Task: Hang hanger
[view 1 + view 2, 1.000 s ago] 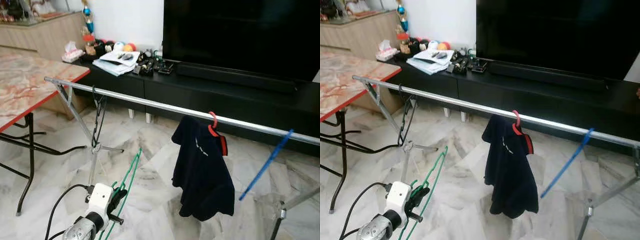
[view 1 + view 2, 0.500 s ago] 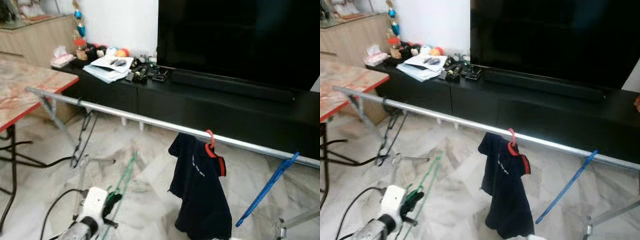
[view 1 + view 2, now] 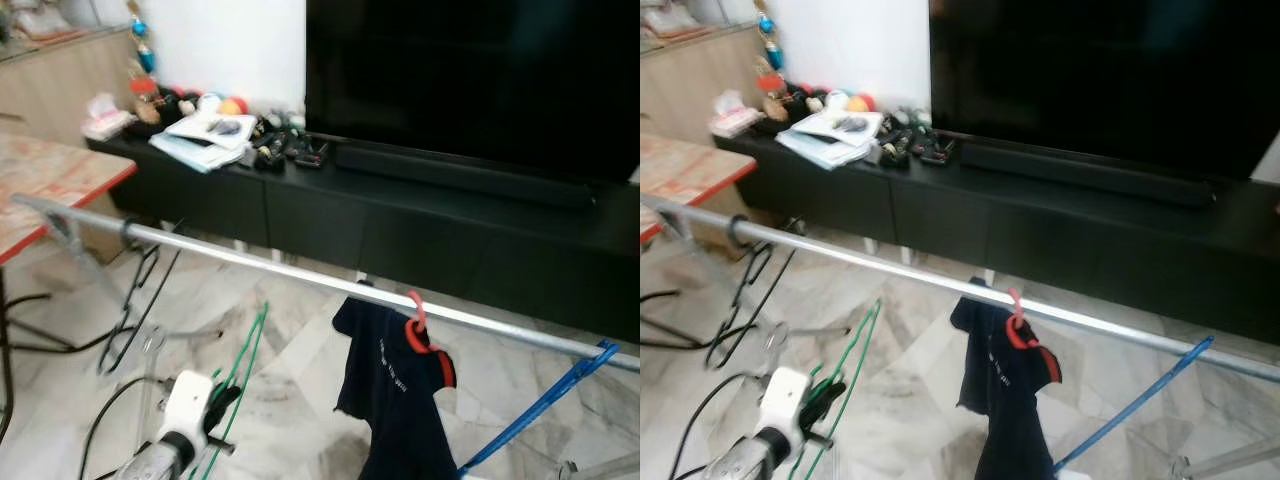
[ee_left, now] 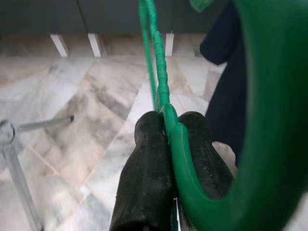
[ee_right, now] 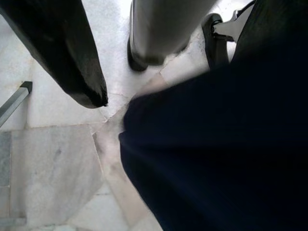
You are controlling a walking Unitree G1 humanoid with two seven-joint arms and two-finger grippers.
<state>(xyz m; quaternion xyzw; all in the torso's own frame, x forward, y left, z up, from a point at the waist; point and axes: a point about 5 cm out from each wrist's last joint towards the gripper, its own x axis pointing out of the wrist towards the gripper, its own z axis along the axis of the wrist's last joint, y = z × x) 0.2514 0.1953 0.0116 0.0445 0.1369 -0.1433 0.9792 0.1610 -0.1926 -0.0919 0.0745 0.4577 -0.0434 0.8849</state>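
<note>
A: Where's the green hanger [image 3: 243, 368] being kept relative to the rail [image 3: 270, 268]?

B: It's being held below the rail and on the robot's side of it, by the left gripper [image 4: 169, 129], not hooked on. The fingers [image 4: 147, 159] are being pressed shut on the hanger's wire, one on each side.

A: What's being carried by the rail?

B: A dark shirt [image 3: 398, 395] is being hung from it on a red hanger [image 3: 418, 331], right of the green one. A blue hanger [image 3: 540, 405] is being hooked at the rail's far right, a black hanger [image 3: 135, 308] near its left end.

A: The right gripper?

B: One black finger [image 5: 62, 48] is being shown over the marble floor [image 5: 53, 159], beside dark cloth. Can't tell if it's open or closed.

A: Behind the rail?

B: A black TV cabinet [image 3: 400, 215] is being loaded with a big TV [image 3: 470, 80] and papers [image 3: 205, 135].
</note>
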